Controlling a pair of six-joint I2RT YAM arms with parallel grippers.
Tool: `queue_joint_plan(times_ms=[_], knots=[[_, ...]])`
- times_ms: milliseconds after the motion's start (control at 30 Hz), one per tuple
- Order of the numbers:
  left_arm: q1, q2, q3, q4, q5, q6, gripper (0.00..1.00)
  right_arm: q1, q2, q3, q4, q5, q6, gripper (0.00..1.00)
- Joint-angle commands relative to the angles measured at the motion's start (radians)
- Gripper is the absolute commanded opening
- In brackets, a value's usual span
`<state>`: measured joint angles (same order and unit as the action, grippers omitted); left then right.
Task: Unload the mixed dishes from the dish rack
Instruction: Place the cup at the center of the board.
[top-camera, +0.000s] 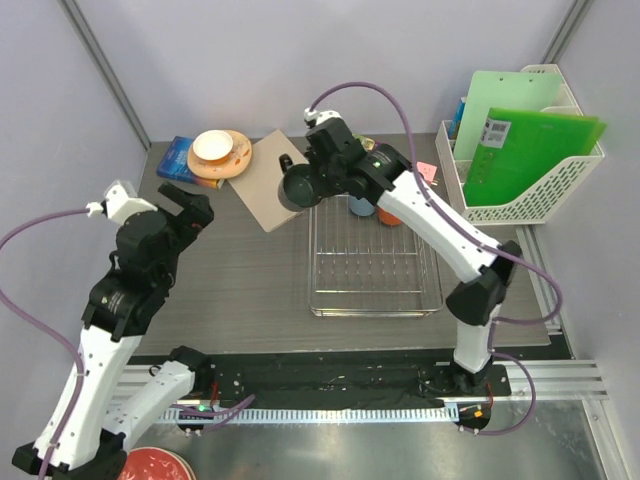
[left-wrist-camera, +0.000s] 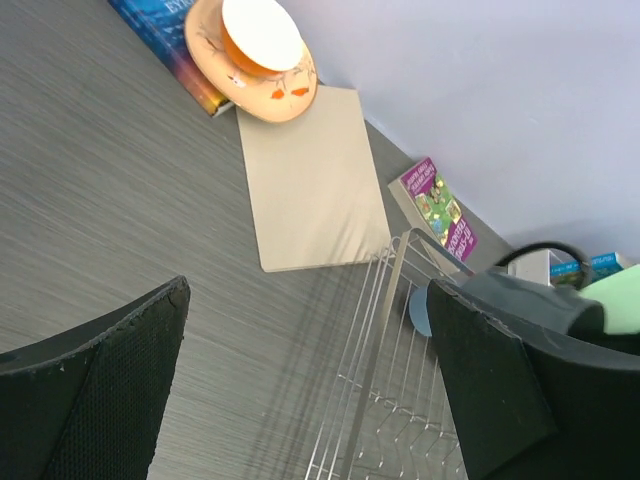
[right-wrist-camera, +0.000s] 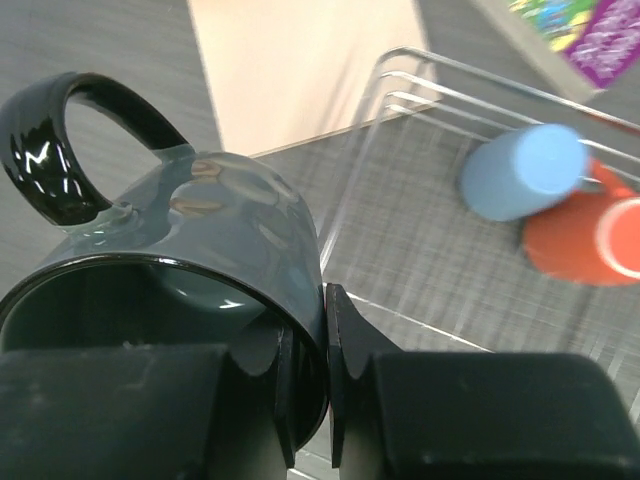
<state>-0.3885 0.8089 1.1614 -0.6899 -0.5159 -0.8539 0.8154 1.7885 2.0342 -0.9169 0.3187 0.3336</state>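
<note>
**Top view.** The right end effector (top-camera: 312, 182) is pinching the mug (top-camera: 293, 190) by its rim. It holds the mug above the far-left corner of the rack (top-camera: 375, 275), beside the board (top-camera: 262, 185). This is judged to be mid-carry, out of the rack toward a resting place on the desk (top-camera: 240, 280).

The rack holds the blue cup (top-camera: 358, 206) and the orange cup (top-camera: 389, 214), together at its far end. The rest is bare wire.

The left end effector (top-camera: 187, 212) is spread and holds nothing, poised over the desk left of the rack. The plates (top-camera: 238, 160) are stacked at far left with the bowl (top-camera: 212, 147) on top, partly over a book (top-camera: 176, 160). These are judged already unloaded.

The basket (top-camera: 530, 205) at right holds green folders (top-camera: 525, 150) and is not part of the task.

**Left wrist view.** The fingers (left-wrist-camera: 90, 390) stand wide apart with nothing between them. The bowl sits inside the top plate. The rack's corner lies just below right.

**Right wrist view.** The fingers (right-wrist-camera: 300, 400) clamp the mug's wall, one inside and one outside, with the handle turned away. This grip is judged to leave the base free for setting down upright. Both cups appear to lie on their sides in the rack, touching.
</note>
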Motion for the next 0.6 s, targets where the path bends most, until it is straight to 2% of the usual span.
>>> queue_joint_plan(times_ms=[0, 133, 300, 433, 567], knots=[[-0.003, -0.039, -0.068, 0.006, -0.049, 0.033, 0.99, 0.005, 0.104, 0.213, -0.080, -0.170, 0.019, 0.01], [-0.004, -0.037, -0.080, -0.036, -0.029, 0.044, 0.98, 0.016, 0.210, 0.228, -0.083, -0.239, 0.039, 0.01], [-0.003, -0.086, -0.108, -0.037, -0.038, 0.067, 0.97, 0.070, 0.307, 0.283, -0.077, -0.230, 0.038, 0.01], [-0.003, -0.099, -0.120, -0.048, -0.035, 0.073, 0.97, 0.100, 0.431, 0.441, -0.131, -0.218, 0.021, 0.01], [-0.004, -0.105, -0.134, -0.063, -0.026, 0.067, 0.96, 0.123, 0.515, 0.482, -0.143, -0.159, -0.007, 0.01]])
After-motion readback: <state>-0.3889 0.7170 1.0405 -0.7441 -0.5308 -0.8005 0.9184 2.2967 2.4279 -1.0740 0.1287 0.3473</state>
